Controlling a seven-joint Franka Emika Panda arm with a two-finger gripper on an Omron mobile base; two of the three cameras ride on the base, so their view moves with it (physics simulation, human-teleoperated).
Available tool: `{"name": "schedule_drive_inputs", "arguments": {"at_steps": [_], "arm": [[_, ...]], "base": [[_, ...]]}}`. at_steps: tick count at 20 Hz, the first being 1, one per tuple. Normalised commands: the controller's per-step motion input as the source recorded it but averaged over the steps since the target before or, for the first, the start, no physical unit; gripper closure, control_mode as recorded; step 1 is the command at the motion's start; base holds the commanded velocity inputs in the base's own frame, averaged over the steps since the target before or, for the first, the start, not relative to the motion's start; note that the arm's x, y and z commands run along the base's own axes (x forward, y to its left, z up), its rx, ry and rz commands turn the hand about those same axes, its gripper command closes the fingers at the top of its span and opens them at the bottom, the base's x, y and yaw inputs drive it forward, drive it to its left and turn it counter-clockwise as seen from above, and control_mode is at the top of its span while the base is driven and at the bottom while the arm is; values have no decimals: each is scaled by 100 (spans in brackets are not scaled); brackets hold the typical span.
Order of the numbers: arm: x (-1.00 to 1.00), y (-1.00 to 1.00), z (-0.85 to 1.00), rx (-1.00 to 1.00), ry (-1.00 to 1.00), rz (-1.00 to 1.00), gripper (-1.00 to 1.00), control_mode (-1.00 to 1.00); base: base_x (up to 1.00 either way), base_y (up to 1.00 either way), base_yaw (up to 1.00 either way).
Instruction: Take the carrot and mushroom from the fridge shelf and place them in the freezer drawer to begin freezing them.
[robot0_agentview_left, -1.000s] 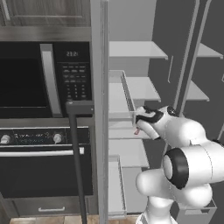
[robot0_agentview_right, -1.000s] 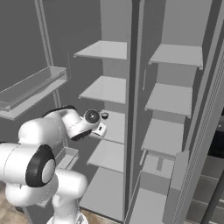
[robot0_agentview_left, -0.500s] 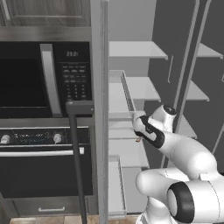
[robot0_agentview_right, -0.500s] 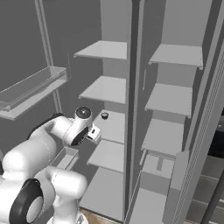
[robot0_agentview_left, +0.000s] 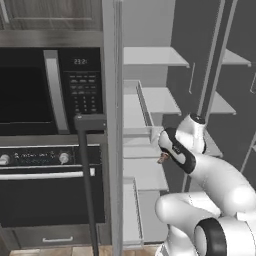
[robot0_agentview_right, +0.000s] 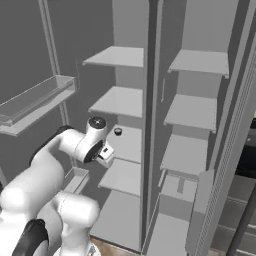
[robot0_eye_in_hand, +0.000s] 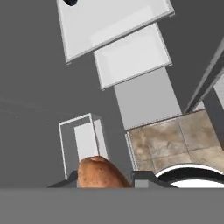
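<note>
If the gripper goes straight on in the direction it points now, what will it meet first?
The gripper, shut on a brown mushroom, points downward. First in its line seems to be the small pale-grey open bin low on the door, though depth is unclear; beyond lies the tiled floor.

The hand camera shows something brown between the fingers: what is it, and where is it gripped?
A brown, speckled rounded thing, probably the mushroom, sits between the fingertips; the exact contact spot is hidden.
</note>
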Motion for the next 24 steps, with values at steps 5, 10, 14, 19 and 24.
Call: {"name": "schedule_drive_inputs", "arguments": {"at_steps": [5, 10, 14, 19, 24], "arm": [[0, 0, 0, 0, 0, 0, 100, 100], [0, 0, 0, 0, 0, 0, 100, 100], [0, 0, 0, 0, 0, 0, 100, 100], [9, -16, -20, 2, 4, -18, 100, -100], [55, -13, -46, 0, 6, -28, 100, -100]], "base": [[-100, 0, -30], [-74, 0, -29], [-14, -14, -34], [3, -14, -12], [0, 0, 0]]}}
